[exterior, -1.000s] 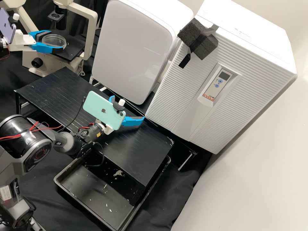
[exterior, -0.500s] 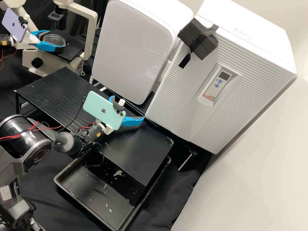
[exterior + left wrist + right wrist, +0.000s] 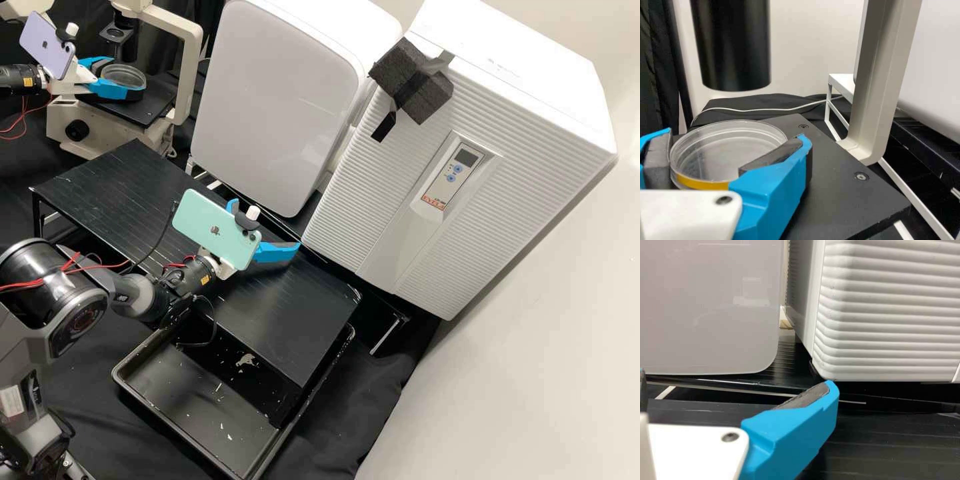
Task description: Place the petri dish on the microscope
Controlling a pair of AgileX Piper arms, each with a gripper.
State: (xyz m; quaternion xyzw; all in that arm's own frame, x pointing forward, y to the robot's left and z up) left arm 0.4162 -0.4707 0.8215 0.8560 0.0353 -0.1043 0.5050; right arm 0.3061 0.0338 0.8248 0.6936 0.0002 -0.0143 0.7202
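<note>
In the high view, my left gripper [image 3: 127,76] is shut on the clear petri dish [image 3: 124,77] over the microscope's black stage [image 3: 150,108]. The left wrist view has the dish [image 3: 730,152] between both pads of the left gripper [image 3: 735,137], its wall bearing a yellow band, with the stage [image 3: 850,195] beneath. Whether the dish touches the stage I cannot tell. My right gripper [image 3: 267,223] stands open above the black rack, nothing between its fingers; in the right wrist view this gripper [image 3: 737,385] faces two white appliances.
The microscope's black cylinder [image 3: 732,45] hangs above the stage, and its cream upright arm [image 3: 189,73] rises at the stage's side. A black slatted rack [image 3: 107,183] lies in front, a black tray [image 3: 193,400] below it. White appliances [image 3: 280,100] stand behind the rack.
My left gripper and the dish have shifted rightward and slightly up in the high view, and the left wrist has come farther into sight. The right arm has kept still.
</note>
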